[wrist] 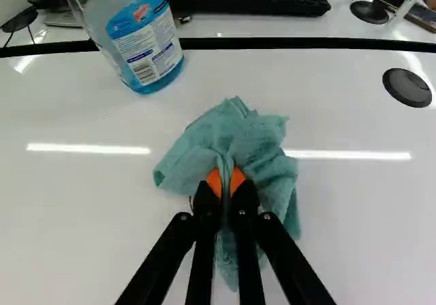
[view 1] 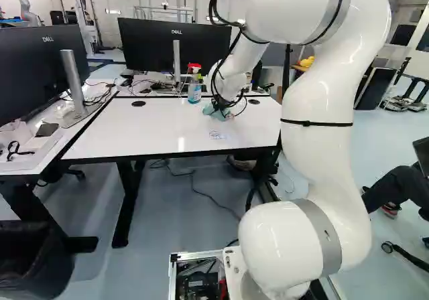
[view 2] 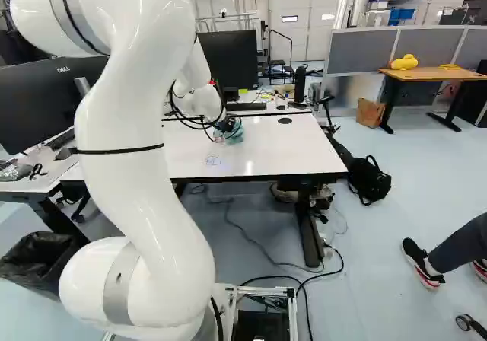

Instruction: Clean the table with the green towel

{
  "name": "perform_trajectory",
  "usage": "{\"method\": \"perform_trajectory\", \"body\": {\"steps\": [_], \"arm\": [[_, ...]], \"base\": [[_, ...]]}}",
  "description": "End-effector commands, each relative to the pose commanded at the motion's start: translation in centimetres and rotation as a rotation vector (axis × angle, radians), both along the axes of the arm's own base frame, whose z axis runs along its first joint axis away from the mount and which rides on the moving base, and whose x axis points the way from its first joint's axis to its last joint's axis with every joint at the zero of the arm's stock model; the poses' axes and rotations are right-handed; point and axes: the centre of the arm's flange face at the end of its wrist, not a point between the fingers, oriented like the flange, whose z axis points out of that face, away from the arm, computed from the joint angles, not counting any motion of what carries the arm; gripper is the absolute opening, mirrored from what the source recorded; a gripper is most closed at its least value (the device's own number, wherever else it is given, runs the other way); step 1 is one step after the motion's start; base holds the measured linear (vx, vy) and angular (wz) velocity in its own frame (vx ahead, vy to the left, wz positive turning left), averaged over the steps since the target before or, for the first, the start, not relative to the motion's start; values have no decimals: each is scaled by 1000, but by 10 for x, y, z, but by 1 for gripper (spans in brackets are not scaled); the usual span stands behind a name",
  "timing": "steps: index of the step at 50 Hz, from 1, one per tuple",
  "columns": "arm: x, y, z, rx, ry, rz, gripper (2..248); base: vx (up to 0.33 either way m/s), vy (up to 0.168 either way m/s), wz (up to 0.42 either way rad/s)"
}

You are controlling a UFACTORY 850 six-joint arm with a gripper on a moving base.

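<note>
On the white worktop [wrist: 82, 210] my tool [view 1: 220, 104] grips the green towel [wrist: 252, 141], fingers [wrist: 243, 213] nearly together, hiding part of it

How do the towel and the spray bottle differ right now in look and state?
The towel is crumpled, opaque green cloth; the spray bottle is see-through, labelled and upright. The towel is pinched in the gripper, while the bottle stands free. Both are on the white table.
</note>
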Motion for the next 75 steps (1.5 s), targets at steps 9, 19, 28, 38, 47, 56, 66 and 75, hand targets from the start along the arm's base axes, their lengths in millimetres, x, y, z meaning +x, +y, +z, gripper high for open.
{"method": "perform_trajectory", "body": {"steps": [9, 19, 28, 38, 47, 56, 66, 75], "arm": [[-9, 14, 1, 0, 5, 25, 35], [-23, 27, 2, -1, 12, 49, 35], [-35, 33, 2, -2, 19, 62, 35], [-54, 34, 3, -3, 28, 69, 35], [-72, 33, 4, -3, 36, 72, 35], [-87, 28, 5, -4, 43, 65, 35], [-93, 14, 5, -4, 46, 38, 35], [-92, -1, 5, -3, 46, 8, 35]], "base": [[0, 0, 0], [0, 0, 0], [0, 0, 0], [0, 0, 0], [0, 0, 0], [0, 0, 0], [0, 0, 0], [0, 0, 0]]}}
